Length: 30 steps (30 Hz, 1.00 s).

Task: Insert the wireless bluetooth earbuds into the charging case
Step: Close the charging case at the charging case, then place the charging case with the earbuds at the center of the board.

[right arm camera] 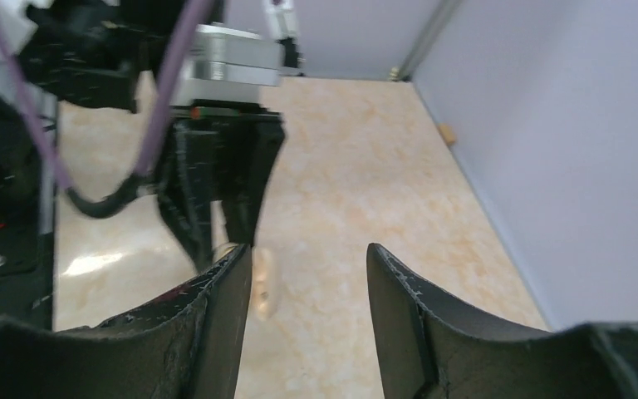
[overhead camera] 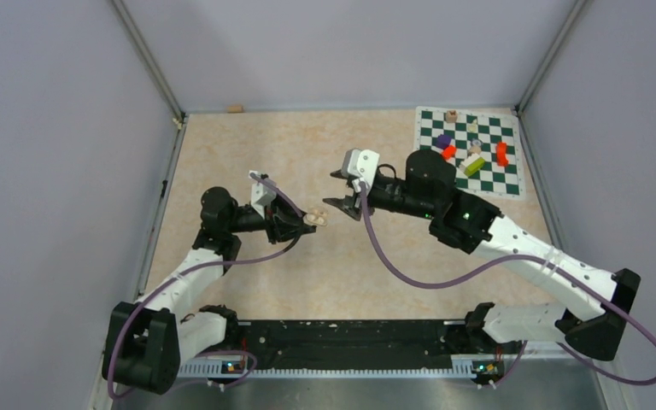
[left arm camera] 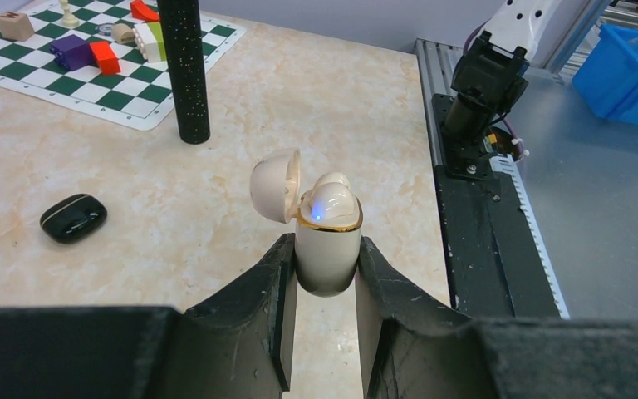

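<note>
Fingers (left arm camera: 253, 291) of the left hand (left arm camera: 326, 249) pinch the lower body of a cream charging case (left arm camera: 327, 264), one black pad on each flank, and hold it upright above the middle of the desk (overhead camera: 307, 145), somewhat nearer the left edge. The case has a gold rim, and its domed lid (left arm camera: 276, 184) is swung open and hangs off one side. Two whitish earbuds (left arm camera: 330, 202) sit in the case mouth, one behind the other, and a small blue light glows on the nearer one. From above, the case shows only as a pale speck at the tip of the left hand. The right hand (right arm camera: 309, 253) faces it from the right, just beside it but apart. Its two fingers are spread, with only bare desk showing between them. A closed black case (left arm camera: 72, 218) lies flat on the desk, away from the cream one. No black buds can be made out. A green-and-white chess mat (overhead camera: 431, 128) covers the far right corner of the desk. It carries an orange block (overhead camera: 501, 154), a purple block (overhead camera: 443, 141) and several other small pieces.
</note>
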Tool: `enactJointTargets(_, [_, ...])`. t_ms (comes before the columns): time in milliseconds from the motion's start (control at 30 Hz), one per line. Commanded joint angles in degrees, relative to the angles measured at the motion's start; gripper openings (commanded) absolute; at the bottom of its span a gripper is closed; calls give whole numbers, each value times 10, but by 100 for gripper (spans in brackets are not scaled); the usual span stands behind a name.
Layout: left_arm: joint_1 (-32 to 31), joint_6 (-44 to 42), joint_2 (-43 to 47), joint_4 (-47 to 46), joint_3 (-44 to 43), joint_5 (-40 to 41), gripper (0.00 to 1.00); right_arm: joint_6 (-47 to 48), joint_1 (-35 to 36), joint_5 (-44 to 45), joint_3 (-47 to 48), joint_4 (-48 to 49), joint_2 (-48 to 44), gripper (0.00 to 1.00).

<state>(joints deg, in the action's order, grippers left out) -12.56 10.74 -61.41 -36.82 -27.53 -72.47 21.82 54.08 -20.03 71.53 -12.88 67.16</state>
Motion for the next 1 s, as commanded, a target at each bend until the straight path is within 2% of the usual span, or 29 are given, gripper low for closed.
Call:
enactJointTargets(0, [-5, 22, -2, -49, -17, -34, 0, 2, -7, 177, -38, 103, 48, 53])
enactJointTargets(133, [-8, 25, 0, -51, -15, -54, 0, 9, -2, 191, -42, 108, 101, 53])
enactJointTargets(267, [-10, 24, -1, -51, -15, -53, 0, 40, 17, 179, -41, 91, 107, 53])
enactJointTargets(567, [-10, -26, -14, 12, -26, 37, 0, 73, 23, -52, -21, -24, 51, 53])
enactJointTargets(633, [-10, -27, -23, 19, -29, 58, 0, 69, 21, -64, -5, -40, 40, 53])
enactJointTargets(733, [-10, -17, -41, 38, -40, 119, 0, 64, 15, 19, 28, -53, 19, 55])
enactJointTargets(767, [-10, -15, -52, 49, -45, 143, 0, 62, 10, 63, 37, -55, 11, 89])
enactJointTargets(800, [-10, -8, -64, 60, -52, 167, 0, 64, 7, 111, 42, -57, 2, 98])
enactJointTargets(867, [-11, 11, -94, 77, -64, 212, 0, 82, -9, 184, 31, -53, -23, 99])
enactJointTargets(967, [-15, 62, -146, 85, -81, 244, 0, 111, -32, 275, -43, 4, -90, 99])
